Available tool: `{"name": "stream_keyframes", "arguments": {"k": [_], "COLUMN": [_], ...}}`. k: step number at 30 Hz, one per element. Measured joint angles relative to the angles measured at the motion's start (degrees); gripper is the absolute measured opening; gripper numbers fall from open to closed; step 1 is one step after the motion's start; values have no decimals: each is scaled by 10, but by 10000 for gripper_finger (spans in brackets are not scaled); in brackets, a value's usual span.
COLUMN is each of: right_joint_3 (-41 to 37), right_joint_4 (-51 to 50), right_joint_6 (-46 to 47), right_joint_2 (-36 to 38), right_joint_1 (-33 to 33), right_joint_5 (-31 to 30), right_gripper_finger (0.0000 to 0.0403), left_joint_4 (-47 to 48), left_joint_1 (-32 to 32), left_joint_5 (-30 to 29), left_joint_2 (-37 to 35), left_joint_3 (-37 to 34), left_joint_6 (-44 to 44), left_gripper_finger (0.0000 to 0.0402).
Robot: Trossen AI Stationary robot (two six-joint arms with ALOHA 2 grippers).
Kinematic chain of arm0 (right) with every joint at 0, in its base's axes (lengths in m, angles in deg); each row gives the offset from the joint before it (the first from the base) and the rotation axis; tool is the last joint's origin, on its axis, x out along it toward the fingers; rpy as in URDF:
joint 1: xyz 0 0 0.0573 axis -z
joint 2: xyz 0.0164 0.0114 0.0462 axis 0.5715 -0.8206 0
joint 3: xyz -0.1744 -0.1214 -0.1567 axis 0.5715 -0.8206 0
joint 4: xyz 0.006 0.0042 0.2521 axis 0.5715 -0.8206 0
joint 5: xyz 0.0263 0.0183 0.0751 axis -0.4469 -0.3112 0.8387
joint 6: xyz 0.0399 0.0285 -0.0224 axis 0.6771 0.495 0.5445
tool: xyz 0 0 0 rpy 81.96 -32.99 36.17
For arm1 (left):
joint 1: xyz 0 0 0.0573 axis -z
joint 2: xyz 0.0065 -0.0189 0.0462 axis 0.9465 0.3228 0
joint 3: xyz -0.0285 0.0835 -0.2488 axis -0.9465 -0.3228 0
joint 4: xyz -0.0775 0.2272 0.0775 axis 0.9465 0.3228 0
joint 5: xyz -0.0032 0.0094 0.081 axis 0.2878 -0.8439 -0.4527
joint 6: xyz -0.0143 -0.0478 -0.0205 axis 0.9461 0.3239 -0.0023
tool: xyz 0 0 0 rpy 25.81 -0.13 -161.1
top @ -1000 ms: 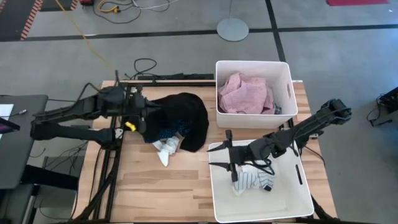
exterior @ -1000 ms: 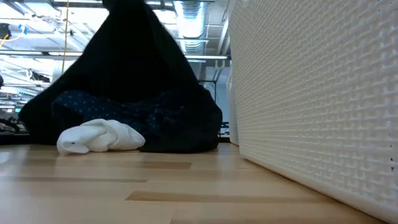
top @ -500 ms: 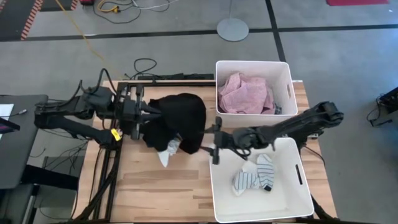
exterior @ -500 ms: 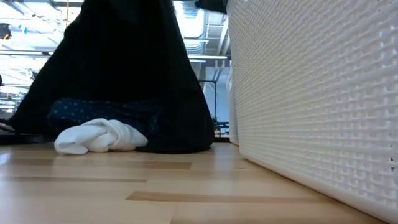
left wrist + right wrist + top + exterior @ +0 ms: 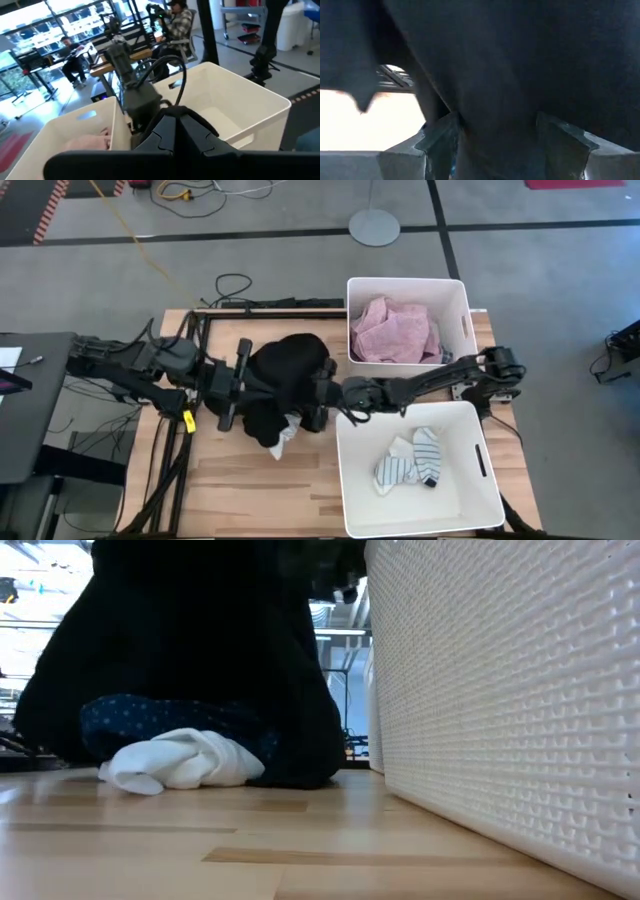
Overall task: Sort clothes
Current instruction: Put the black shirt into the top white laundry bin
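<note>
The large black garment [image 5: 290, 370] is pulled up into a tall tent shape [image 5: 200, 650], its lower edge resting on the table. Under it lie the navy dotted garment [image 5: 150, 720] and a white sock [image 5: 281, 436]. My left gripper [image 5: 252, 379] is shut at the black garment's left side, pointing level. My right gripper [image 5: 316, 392] is open at the garment's right side, and black cloth fills the gap between its fingers [image 5: 442, 140]. Pink clothes [image 5: 393, 330] lie in the far bin, striped socks [image 5: 410, 460] in the near bin. My left gripper is shut on an upper part of the black garment [image 5: 266, 376], coming level from the table's left. The place of contact is hidden by the cloth and the fingers. The garment hangs from it and its lower edge lies on the table. My right gripper touches the cloth.
Two white bins stand at the table's right: the far bin [image 5: 408, 281] and the near bin [image 5: 341, 480], whose wall [image 5: 500, 690] fills the right of the low view. Bare wood lies toward the near left. People sit at desks in the room beyond.
My left gripper has risen and swung toward the table's right and near edge with the black garment's top; the garment now stands taller and broader, its lower edge still on the table. My right gripper has gone from above the near bin toward the table's left, up to the black garment.
</note>
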Motion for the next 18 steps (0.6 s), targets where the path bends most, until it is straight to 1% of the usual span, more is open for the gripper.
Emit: {"name": "stream_keyframes", "arguments": {"k": [3, 4, 6, 8, 11, 12, 13, 15, 18], "right_joint_3": [21, 26, 34, 42, 55, 61, 68, 89, 120], "right_joint_4": [-15, -19, -18, -21, -24, -24, -24, -20, -20], "right_joint_6": [16, 20, 22, 21, -10, -30, -42, -54, -98], "right_joint_2": [-19, -23, -28, -28, -28, -28, -28, -27, -20], "right_joint_1": [8, 10, 16, 20, 20, 19, 18, 14, 7], "right_joint_5": [-28, -33, -37, -37, -18, -12, -11, -12, -16], "right_gripper_finger": [264, 253, 217, 162, 51, 27, 18, 14, 6], "left_joint_4": [4, 4, 6, 8, 14, 18, 23, 35, 49], "left_joint_1": [13, 17, 27, 34, 44, 48, 52, 62, 77], "left_joint_5": [-4, -6, -7, -7, -6, -6, -5, -3, -5], "left_joint_2": [14, 16, 17, 16, 16, 16, 16, 16, 16], "left_joint_3": [7, 9, 9, 9, 9, 9, 9, 9, 8], "left_joint_6": [-2, -2, -2, -1, 4, 6, 7, 10, 19], "left_gripper_finger": [0, 0, 0, 0, 0, 0, 0, 0, 0]}}
